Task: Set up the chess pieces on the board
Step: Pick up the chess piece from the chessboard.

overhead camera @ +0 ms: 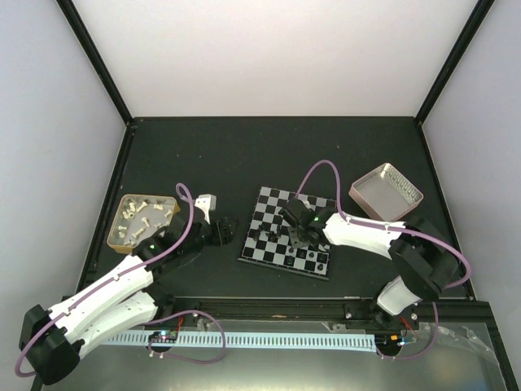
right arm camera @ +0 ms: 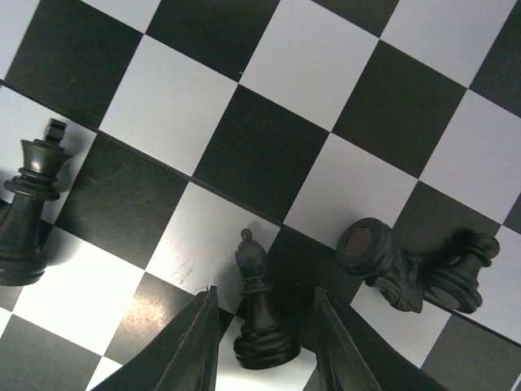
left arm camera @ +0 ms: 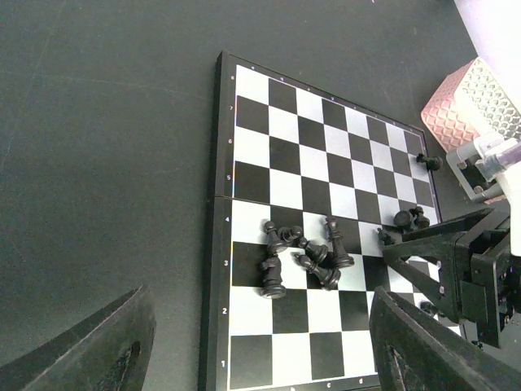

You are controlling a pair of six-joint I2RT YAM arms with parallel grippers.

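"As we look from overhead, where's the board [overhead camera: 273, 208]?"

"Mid-table, between a tan tray [overhead camera: 115, 236] and a pink tray [overhead camera: 366, 195]. The right gripper [overhead camera: 300, 239] hangs over it; the left gripper [overhead camera: 221, 232] sits just beside its left edge."

"And the left wrist view?"

"Left fingers [left arm camera: 98, 350] spread wide, holding nothing. Black pieces [left arm camera: 305, 252] huddle mid-board, some toppled."

"Right wrist?"

"Its jaws stand parted either side of a toppled bishop [right arm camera: 260, 314], not quite touching it. A king [right arm camera: 28, 204] lies at the left; on the right one piece [right arm camera: 378, 257] lies toppled against a pawn [right arm camera: 466, 273]."
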